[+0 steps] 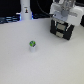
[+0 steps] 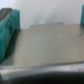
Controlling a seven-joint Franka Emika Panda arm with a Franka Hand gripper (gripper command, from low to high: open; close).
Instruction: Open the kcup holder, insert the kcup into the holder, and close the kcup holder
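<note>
Green-topped kcup only in exterior view

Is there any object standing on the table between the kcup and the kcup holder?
Nothing visible does. In the exterior view, only bare table separates the kcup from the kcup holder, where the gripper is.

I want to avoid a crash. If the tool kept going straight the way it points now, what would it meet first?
Probably the kcup holder: the tool hangs right at its top, pointing down. Depth is unclear. The kcup stands well aside.
</note>
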